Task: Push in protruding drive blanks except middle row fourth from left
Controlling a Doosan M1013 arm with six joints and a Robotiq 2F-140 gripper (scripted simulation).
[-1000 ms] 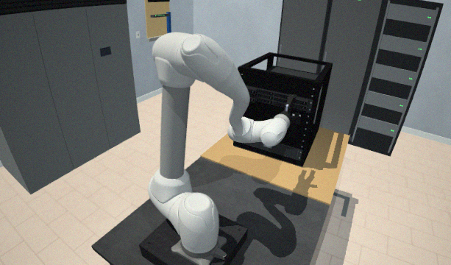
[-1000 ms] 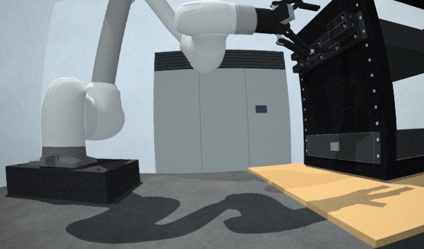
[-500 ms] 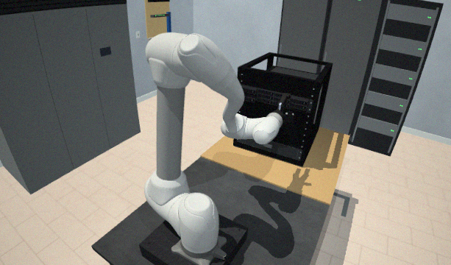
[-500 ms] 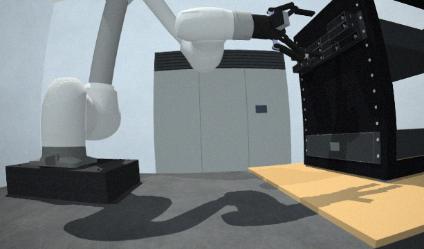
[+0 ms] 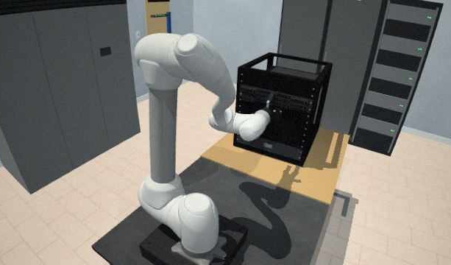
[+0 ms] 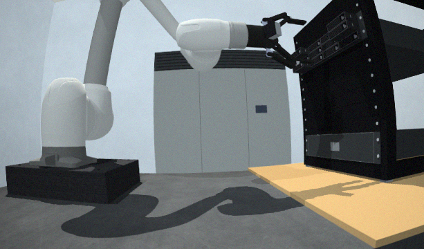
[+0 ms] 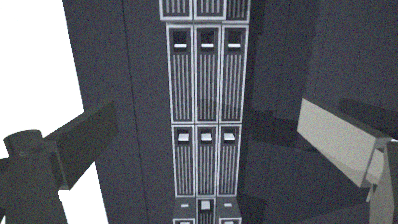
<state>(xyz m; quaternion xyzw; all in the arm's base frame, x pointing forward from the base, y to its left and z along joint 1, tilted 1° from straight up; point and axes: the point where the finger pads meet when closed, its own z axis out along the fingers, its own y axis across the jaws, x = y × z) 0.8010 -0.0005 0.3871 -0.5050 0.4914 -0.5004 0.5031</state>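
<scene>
The black rack (image 5: 284,129) (image 6: 336,104) stands on a tan board. Its drive blanks (image 5: 288,99) (image 6: 336,31) (image 7: 207,75) form a band across the upper front. My gripper (image 5: 268,103) (image 6: 299,43) (image 7: 208,115) is open and empty, right in front of the band, with one finger above it and one touching or nearly touching its lower edge. In the wrist view the band runs top to bottom, three blanks wide. The two full groups look level with each other. The middle blank (image 7: 205,207) at the bottom edge looks farther back than its neighbours. The rest of the band is partly out of view.
The tan board (image 5: 284,173) (image 6: 336,207) lies partly over a dark mat (image 5: 247,199). Grey cabinets (image 5: 45,92) (image 6: 218,121) stand to the left and a tall server rack (image 5: 402,73) behind right. The arm's black base (image 5: 155,250) (image 6: 70,180) sits on the mat.
</scene>
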